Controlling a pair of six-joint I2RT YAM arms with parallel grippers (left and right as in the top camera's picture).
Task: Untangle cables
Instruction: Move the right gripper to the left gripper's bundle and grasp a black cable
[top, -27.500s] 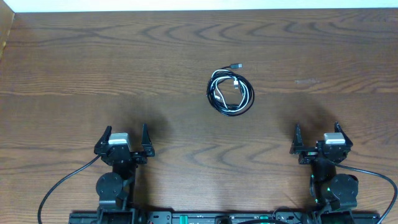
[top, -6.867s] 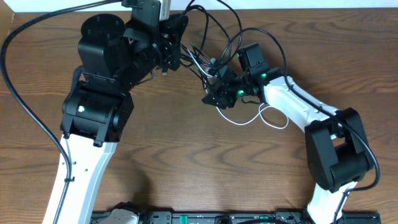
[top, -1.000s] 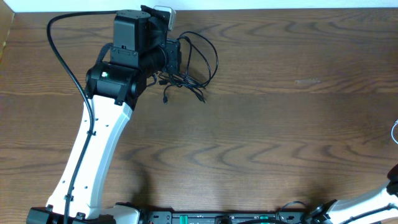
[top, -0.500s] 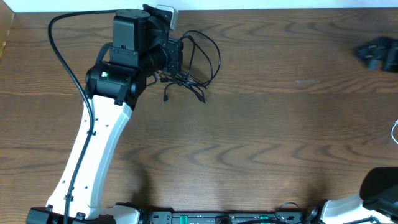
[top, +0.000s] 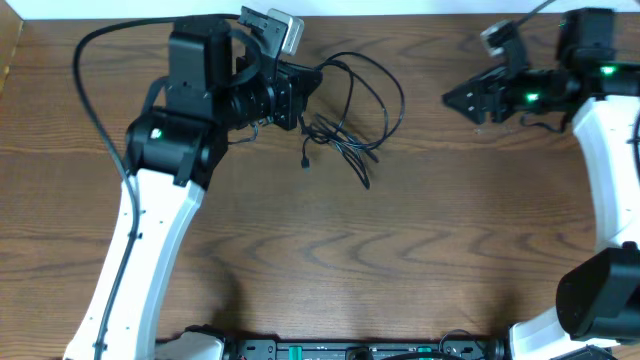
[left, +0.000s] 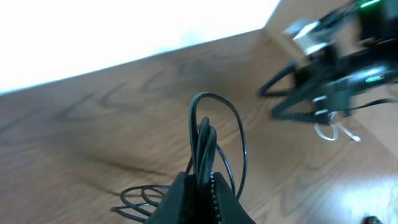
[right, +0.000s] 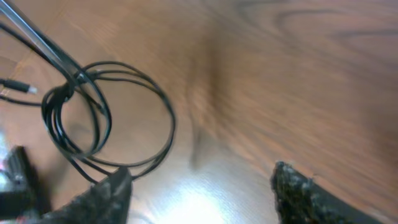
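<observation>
L arm stretched far, L gripper (top: 298, 98) clamped, R gripper (top: 462, 104) spread wide

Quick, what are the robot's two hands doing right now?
Left gripper: closed, holding the black cable.
Right gripper: open, nothing between its fingers.

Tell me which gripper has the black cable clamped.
The left gripper: it is shut on the loops of the black cable. The right gripper is open, with nothing between its fingers.

Wood-grain table (top: 450, 230) w/ sheen (glossy spots); black cable (left: 204, 149) smooth.
</observation>
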